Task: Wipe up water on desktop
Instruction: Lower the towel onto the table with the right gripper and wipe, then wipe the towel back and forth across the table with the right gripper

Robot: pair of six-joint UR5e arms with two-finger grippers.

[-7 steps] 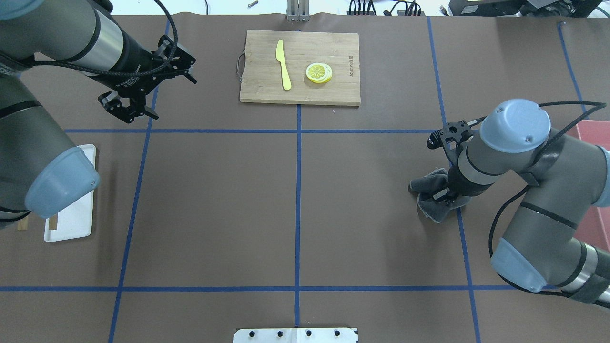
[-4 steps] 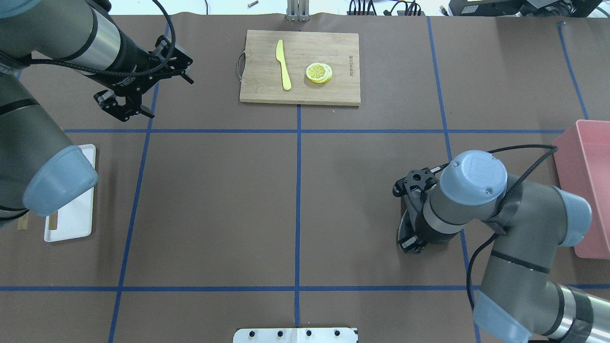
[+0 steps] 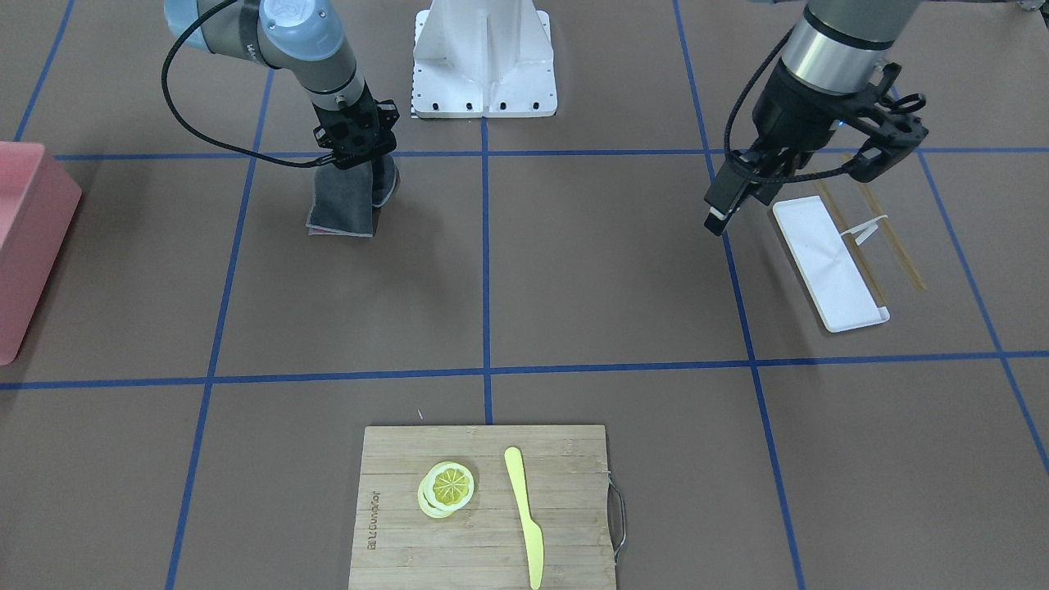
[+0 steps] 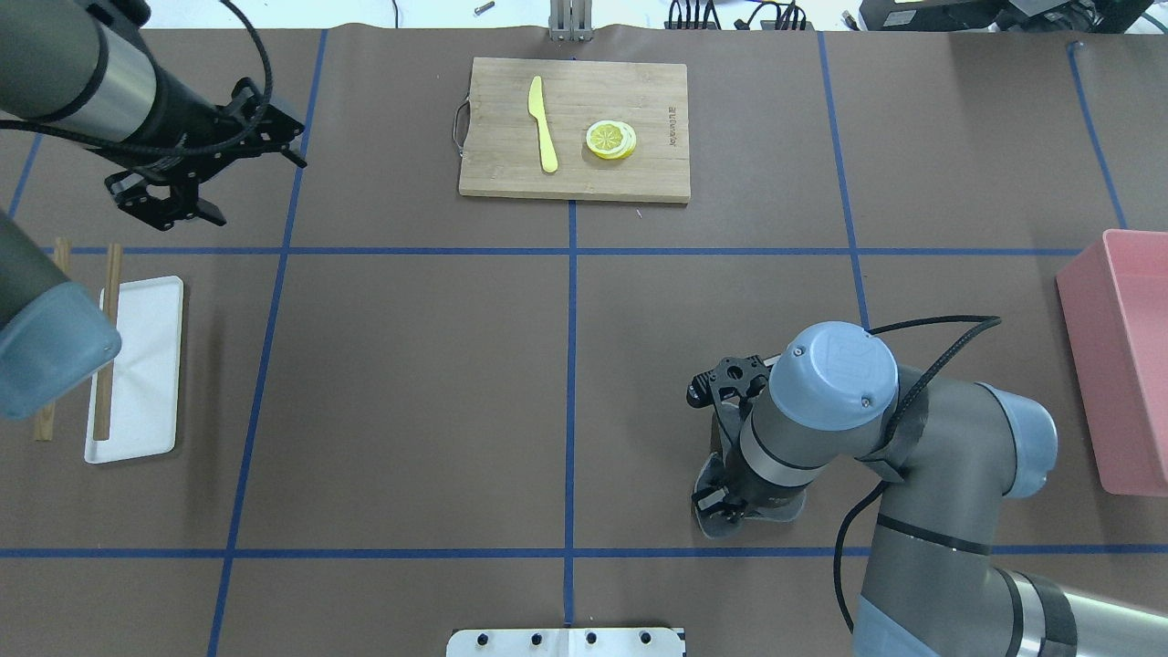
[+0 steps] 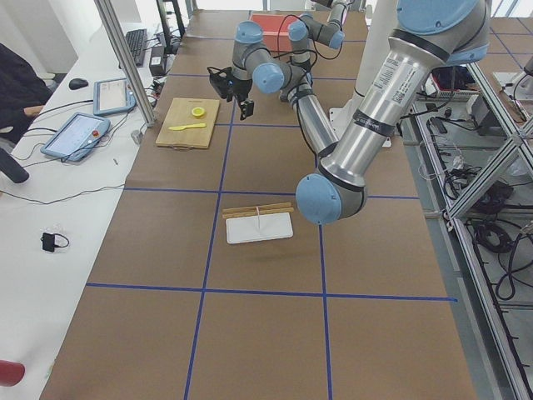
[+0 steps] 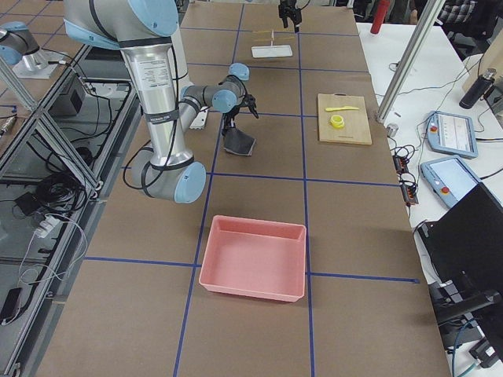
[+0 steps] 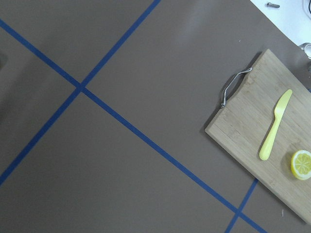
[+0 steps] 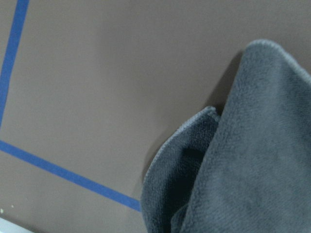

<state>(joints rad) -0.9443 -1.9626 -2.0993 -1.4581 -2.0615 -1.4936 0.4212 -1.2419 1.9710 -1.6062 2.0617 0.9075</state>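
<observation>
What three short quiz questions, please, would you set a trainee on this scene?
1. True or false: the yellow knife lies on the cutting board.
2. Fill in: the pink bin stands on the desktop on the robot's ___ side.
3. The grey cloth gripped by the right end effector hangs over: A) the desktop, B) the cutting board, C) the pink bin.

Key: 1 true; 2 right; 3 A.
</observation>
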